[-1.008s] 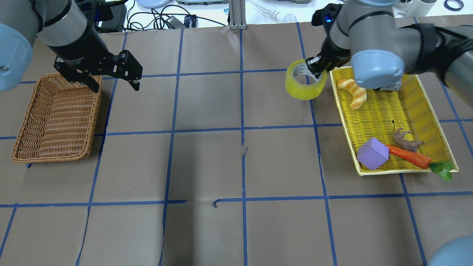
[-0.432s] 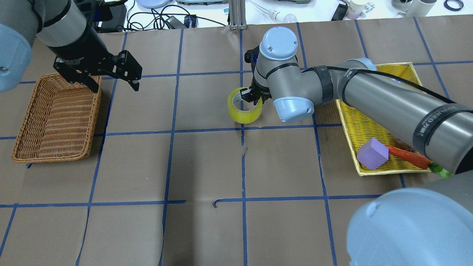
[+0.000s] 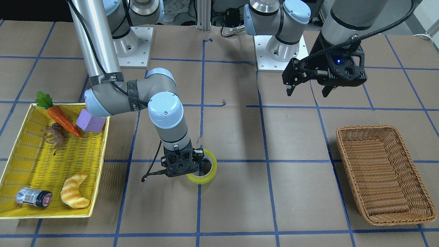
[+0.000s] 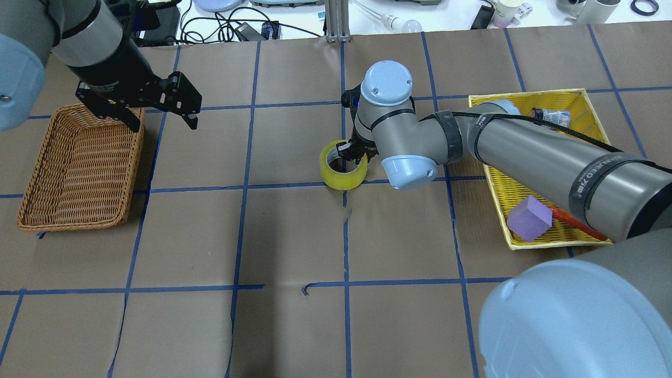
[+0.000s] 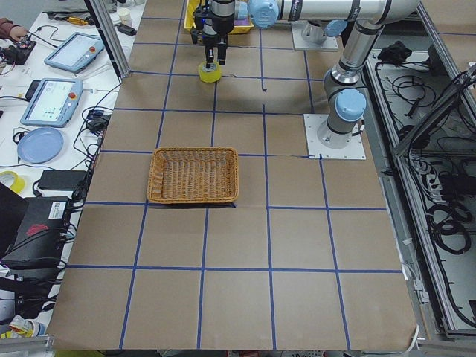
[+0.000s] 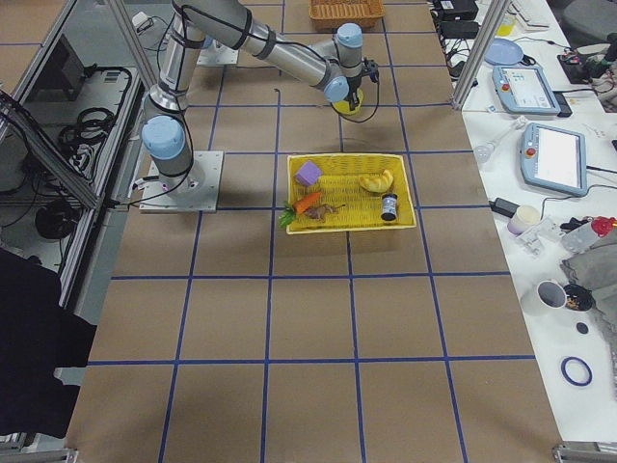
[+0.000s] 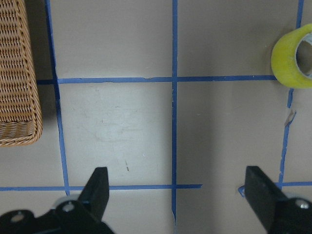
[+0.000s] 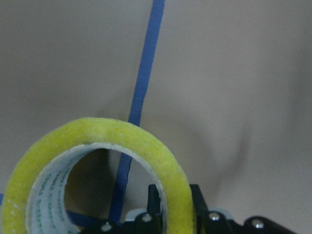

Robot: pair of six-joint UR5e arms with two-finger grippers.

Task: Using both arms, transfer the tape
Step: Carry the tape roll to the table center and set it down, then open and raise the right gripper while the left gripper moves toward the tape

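Glossy yellow-green packing tape roll (image 4: 341, 177) at tabletop (image 4: 294, 236) centre, over blue grid line (image 4: 345, 220). Right wrist and front views show right pincer (image 8: 175, 199) clenched on roll wall, one finger inside core; overhead half-hides grip under wrist. Left pincer (image 4: 165, 122) spread wide, empty, beside woven brown wicker basket (image 4: 79, 168).

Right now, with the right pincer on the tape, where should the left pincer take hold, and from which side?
Take the tape by its wall from above, one finger inside the hole, one outside, on the side toward the wicker basket. The roll sits hole-up, and the right pincer is shut on the opposite wall, so that side is free for the open left pincer.
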